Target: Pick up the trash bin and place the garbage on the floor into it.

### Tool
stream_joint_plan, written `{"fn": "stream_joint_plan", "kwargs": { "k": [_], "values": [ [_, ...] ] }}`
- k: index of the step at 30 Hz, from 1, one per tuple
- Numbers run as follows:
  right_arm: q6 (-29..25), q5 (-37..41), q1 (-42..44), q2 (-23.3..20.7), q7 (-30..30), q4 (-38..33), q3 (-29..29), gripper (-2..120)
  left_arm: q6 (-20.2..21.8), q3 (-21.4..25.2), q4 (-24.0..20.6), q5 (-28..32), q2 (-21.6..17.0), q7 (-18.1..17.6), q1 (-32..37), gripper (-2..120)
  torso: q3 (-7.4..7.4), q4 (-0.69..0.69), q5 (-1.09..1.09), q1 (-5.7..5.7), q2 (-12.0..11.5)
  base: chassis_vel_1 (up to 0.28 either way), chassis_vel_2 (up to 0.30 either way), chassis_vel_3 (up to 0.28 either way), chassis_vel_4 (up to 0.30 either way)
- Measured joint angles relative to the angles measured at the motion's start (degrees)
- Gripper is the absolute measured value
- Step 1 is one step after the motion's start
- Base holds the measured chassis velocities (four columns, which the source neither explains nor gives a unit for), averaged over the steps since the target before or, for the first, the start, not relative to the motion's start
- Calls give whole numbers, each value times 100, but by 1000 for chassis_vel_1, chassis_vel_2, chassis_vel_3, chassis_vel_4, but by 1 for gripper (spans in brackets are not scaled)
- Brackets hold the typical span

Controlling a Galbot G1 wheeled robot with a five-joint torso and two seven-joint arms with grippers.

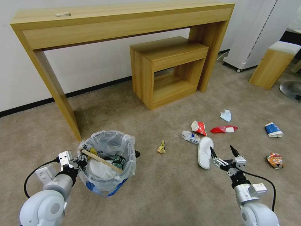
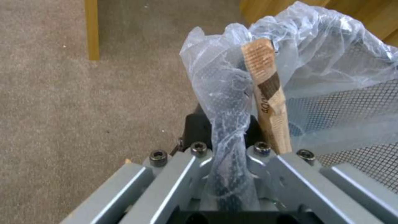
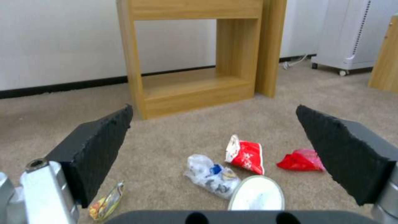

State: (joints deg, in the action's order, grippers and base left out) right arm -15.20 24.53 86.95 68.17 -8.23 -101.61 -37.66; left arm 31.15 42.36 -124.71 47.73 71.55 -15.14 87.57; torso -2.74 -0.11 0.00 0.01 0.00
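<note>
On carpet before long wooden tabletop (image 1: 125,18), trash bin (image 1: 108,163) was held at rim by left tool (image 2: 226,146), clamped on bag-covered edge. Wooden stick (image 1: 102,161), bottle and, apparently, white slipper were seen inside bin. Right tool (image 1: 224,153) was held spread wide, empty, just above white slipper (image 1: 205,152) on floor. Crumpled plastic bag, red wrappers (image 3: 245,154), paper cup (image 1: 273,130) lay near.
</note>
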Motion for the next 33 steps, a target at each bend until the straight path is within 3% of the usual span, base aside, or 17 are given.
{"fn": "stream_joint_plan", "kwargs": {
  "k": [33],
  "values": [
    [140,-226,13,215,147,-95,-216,100,-43,43,59,-22,-157,169,-37,3,0,0,0,0,0,0,0,0,0]
  ]
}}
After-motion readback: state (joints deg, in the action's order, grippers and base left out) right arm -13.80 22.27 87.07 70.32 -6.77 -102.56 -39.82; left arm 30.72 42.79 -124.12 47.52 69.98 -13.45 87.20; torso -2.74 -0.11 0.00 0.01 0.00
